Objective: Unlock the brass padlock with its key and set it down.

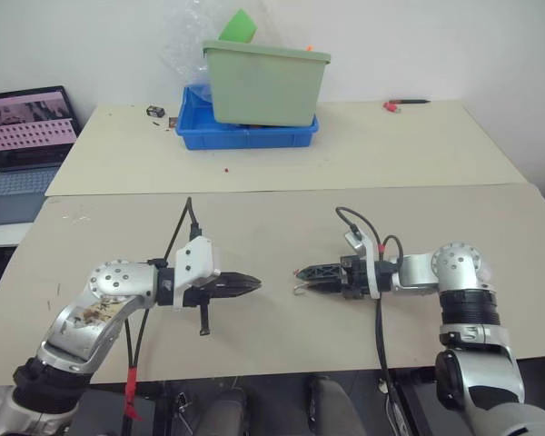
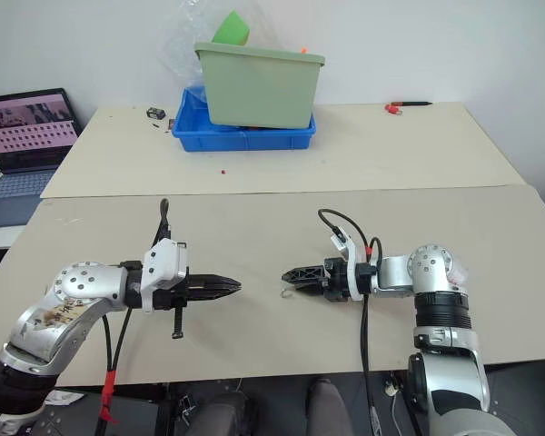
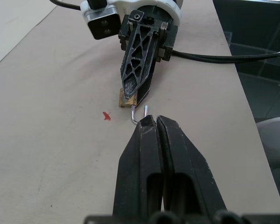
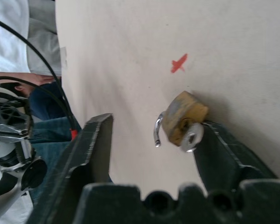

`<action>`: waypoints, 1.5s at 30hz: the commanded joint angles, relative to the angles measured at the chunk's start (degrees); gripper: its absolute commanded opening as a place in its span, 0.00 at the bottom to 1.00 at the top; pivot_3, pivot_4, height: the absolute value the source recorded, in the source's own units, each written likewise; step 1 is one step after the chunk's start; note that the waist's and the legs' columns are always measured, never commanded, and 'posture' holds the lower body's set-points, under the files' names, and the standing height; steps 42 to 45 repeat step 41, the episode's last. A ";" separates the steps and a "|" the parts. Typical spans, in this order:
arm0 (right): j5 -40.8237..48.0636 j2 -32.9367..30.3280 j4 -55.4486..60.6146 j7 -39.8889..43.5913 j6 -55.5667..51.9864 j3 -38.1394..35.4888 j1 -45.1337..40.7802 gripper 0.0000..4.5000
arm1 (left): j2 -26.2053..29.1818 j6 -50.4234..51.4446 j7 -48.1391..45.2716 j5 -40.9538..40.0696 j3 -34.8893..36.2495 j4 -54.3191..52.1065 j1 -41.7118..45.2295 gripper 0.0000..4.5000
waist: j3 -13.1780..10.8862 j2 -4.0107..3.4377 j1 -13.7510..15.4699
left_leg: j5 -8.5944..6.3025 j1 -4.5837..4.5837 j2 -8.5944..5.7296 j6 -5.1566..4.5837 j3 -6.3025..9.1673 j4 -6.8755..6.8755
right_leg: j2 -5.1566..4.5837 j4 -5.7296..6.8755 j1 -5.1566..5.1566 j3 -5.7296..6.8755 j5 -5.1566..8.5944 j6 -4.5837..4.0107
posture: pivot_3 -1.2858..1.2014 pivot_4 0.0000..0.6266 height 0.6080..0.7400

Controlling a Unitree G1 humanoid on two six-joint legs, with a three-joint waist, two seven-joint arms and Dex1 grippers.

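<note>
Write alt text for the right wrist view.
A small brass padlock with its silvery shackle swung open lies on the beige table between the right gripper's open jaws, against one finger. A red cross mark sits on the table just beyond it.

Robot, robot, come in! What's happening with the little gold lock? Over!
Left gripper shut, empty. Right gripper open, brass padlock on the table between its fingers, shackle sprung open, key in the body. Nothing in the way.

The brass padlock lies on the tabletop at lower centre, between both tools. A bin sits in a tray at upper centre.
</note>
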State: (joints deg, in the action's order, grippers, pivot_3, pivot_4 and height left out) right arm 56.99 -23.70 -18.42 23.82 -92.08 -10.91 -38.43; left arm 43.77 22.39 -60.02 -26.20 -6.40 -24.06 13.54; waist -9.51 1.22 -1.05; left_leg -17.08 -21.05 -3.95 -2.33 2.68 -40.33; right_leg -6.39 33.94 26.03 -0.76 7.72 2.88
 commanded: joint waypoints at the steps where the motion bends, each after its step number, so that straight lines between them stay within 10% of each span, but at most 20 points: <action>1: -2.79 -0.64 0.03 -0.57 -0.16 -1.64 -0.42 0.99 | -0.26 -0.94 -0.71 0.06 0.34 -0.32 1.15 0.03 | 0.00 0.00 0.02 | 0.00 0.04 0.00 0.00 0.00 0.00 | 0.00 -0.01 -0.03 0.00 0.00 0.00 | 0.52 0.24 1.00; 15: -16.04 -15.64 13.84 1.17 13.74 8.51 6.02 0.99 | -1.92 -0.94 -0.43 1.57 -0.44 -0.01 1.70 0.03 | 0.01 0.00 0.94 | -0.09 0.84 0.00 -0.13 0.13 0.02 | -0.03 -0.79 -1.21 0.12 0.32 0.58 | 0.52 0.24 1.00; 22: -24.48 -31.10 39.27 26.46 48.67 14.05 22.23 0.99 | -4.28 1.33 2.23 2.70 -2.15 1.22 3.90 0.03 | -0.03 -0.04 1.39 | -0.13 0.62 -0.02 -0.19 0.07 0.07 | -0.06 -0.82 -0.96 0.11 0.40 0.71 | 0.52 0.24 1.00; 45: -28.30 -25.41 40.80 26.45 55.04 12.34 29.18 0.99 | -7.04 2.60 3.70 5.56 -3.83 4.87 6.75 0.03 | -0.10 0.05 0.50 | -0.15 0.70 0.19 -0.12 -0.03 0.21 | 0.06 -0.83 -0.93 0.01 0.23 0.31 | 0.52 0.24 1.00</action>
